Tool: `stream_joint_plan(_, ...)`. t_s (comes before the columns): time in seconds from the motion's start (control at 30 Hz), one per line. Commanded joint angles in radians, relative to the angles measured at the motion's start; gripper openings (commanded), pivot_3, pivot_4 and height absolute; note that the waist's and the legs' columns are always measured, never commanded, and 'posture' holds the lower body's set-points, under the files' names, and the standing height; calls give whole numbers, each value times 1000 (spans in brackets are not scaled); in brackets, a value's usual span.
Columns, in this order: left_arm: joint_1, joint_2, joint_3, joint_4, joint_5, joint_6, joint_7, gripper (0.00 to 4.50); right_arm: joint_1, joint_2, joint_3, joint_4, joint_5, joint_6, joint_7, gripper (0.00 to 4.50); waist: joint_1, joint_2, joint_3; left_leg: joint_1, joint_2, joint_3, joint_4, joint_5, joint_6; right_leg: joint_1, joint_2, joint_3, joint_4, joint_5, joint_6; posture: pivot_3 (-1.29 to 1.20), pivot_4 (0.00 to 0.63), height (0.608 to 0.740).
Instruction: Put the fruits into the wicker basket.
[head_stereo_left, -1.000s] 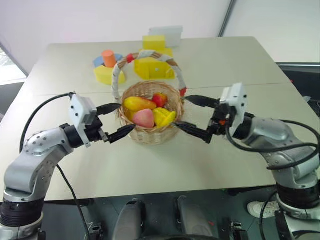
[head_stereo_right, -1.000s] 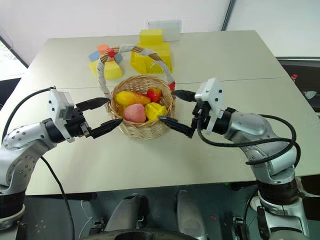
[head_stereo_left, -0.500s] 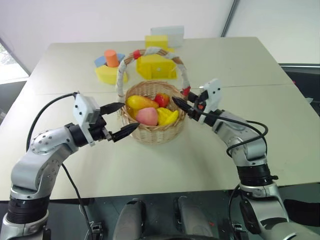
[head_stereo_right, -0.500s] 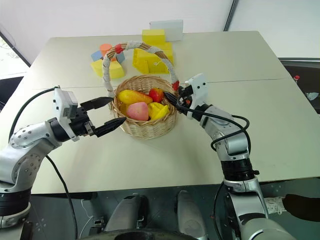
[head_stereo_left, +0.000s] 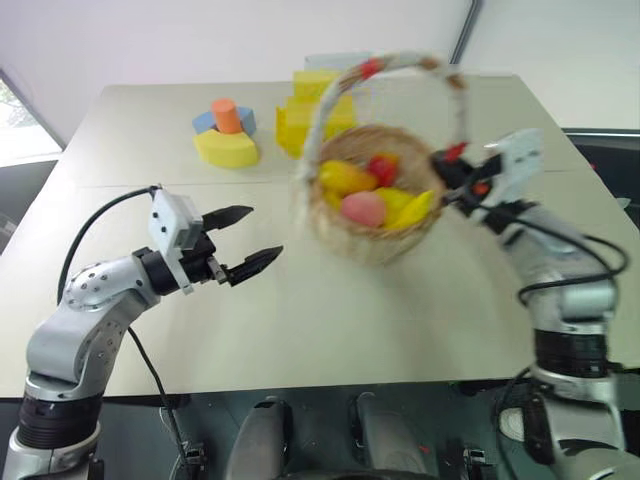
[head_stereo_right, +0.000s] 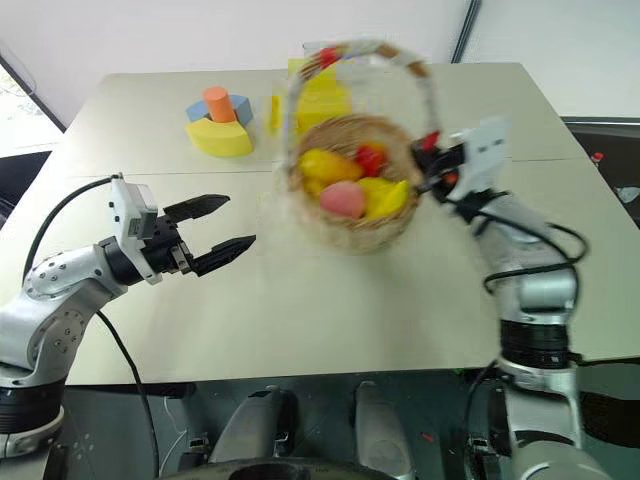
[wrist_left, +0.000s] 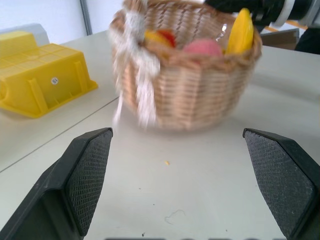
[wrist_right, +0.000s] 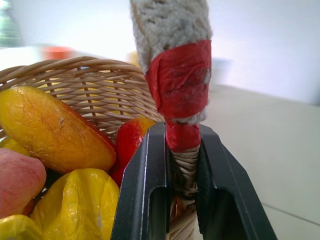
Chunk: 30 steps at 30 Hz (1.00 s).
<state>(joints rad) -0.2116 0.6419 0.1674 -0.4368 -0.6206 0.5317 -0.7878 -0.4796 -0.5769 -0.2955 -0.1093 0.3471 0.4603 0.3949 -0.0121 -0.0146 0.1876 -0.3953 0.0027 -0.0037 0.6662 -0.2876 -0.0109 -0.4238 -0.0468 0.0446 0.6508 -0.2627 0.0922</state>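
Four fruits sit inside the wicker basket (head_stereo_left: 378, 205): the banana (head_stereo_left: 412, 210), the peach (head_stereo_left: 363, 208), a mango-like piece (head_stereo_left: 341, 177) and a small red piece (head_stereo_left: 382, 168). I see no fruit lying loose on the tabletop (head_stereo_left: 330, 320), so I judge the sorting itself finished.

My right pincer (wrist_right: 182, 165) is clenched on the base of the basket's handle (wrist_right: 177, 75), right where the red wrap meets the woven rim; the wrist view shows the handle squeezed between both black fingers. The basket looks tilted toward my right side and blurred, so it seems to be in motion, and I cannot tell whether its bottom touches the tabletop. The banana pokes up over the rim, and with this tilt I think it is the piece most likely to spill.

My left pincer (head_stereo_left: 245, 243) is released, jaws spread wide, holding nothing, hovering over bare tabletop near the basket's left side but apart from it.

Toward the back stand the foam blocks (head_stereo_left: 226, 135) and the yellow block box (head_stereo_left: 312, 108), which are not part of the job.

What remains, as far as I can judge, is only to settle the basket upright on the tabletop without tipping anything out, then let go of the handle.
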Motion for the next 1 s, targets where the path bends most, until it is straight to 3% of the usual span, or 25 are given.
stream_joint_plan(0.03, -36, -8, -20, 6, 4, -32, -15, 4500, -5, -48, -78, 89, -76, -49, -87, 86, -4, 0, 0, 0, 0, 0, 0, 0, 0, 0, 1, 0, 0, 0, 0, 0, 150, 740)
stream_joint_plan(0.17, -72, -22, -50, 32, 16, -42, -26, 4500, -41, -70, -146, 279, -126, -78, -208, 86, -9, 0, 0, 2, 2, 2, 0, 0, 0, 0, 3, 2, 1, 0, 0, 0, 150, 740)
stream_joint_plan(0.3, -80, -23, -59, 40, 18, -47, -28, 4500, -40, -72, -157, 341, -111, -113, -200, 86, -8, 2, -1, 2, 2, 3, 0, 0, 0, 0, 3, 3, 1, 0, 0, 0, 150, 740)
stream_joint_plan(0.53, -70, -19, -48, 67, 20, -54, -29, 4500, 60, -92, -212, 205, -71, -125, -154, 3431, -2, 2, -1, 2, 2, 3, 0, 0, 0, 0, 3, 3, 1, 0, 0, 0, 150, 740)
stream_joint_plan(0.8, 24, 6, 5, 187, 114, -113, 18, 4500, 381, -155, -327, -49, 33, -156, 86, 3431, -7, 2, -1, 3, 3, 3, 0, 0, 1, 1, 4, 3, 0, 0, 0, 0, 150, 740)
stream_joint_plan(0.9, 66, 5, 30, 218, 125, -129, 25, 4500, 476, -154, -291, -159, 109, -165, 223, 3431, -12, 2, -1, 5, 5, 4, 0, 0, 1, 3, 6, 4, 0, 0, 0, 0, 150, 740)
stream_joint_plan(1.0, 104, -19, 58, 239, 137, -148, 60, 4500, 513, -139, -172, -291, 199, -98, 310, 3431, -14, 2, -1, 6, 6, 4, 0, 0, 1, 3, 6, 3, 1, 0, 0, 0, 150, 740)
